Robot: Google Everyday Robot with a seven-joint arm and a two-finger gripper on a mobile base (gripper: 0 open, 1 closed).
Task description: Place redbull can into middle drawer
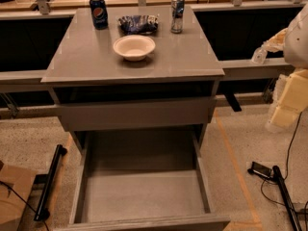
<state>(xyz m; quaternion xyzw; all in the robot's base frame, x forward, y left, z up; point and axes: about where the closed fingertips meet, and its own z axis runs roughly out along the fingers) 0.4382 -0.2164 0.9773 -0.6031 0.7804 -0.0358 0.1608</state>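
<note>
- Redbull can (177, 14): upright on the tabletop (86, 61), upper centre-right of the frame, close to the back edge; slim, silver and blue
- Crumpled bag (138, 23): dark with shiny foil, lying just left of the redbull can, a narrow gap between them
- Pepsi can (98, 12): upright at the upper left of the tabletop, left of the bag; wider and darker than the slim can
- White bowl (134, 47): mouth up, in front of the bag, about mid-tabletop; touches neither can
- Middle drawer (144, 196): pulled far out toward the bottom of the frame; flat grey floor, low side walls, plain front cut off by the lower frame edge
- Upper drawer (134, 114): plain grey front standing slightly out beneath the tabletop, dark gap above it
- Tool (285, 107): right edge of the frame, about mid-height, pale yellow, beside the cabinet and higher than the tabletop; well apart from the redbull can and from the middle drawer; partly cut by the frame edge; open or closed: cannot tell
- Arm (299, 37): white body above the tool, upper right of the frame
- Floor (231, 143): speckled, with orange lines; black bar (48, 184) lying at lower left; black cable (284, 191) at lower right
</note>
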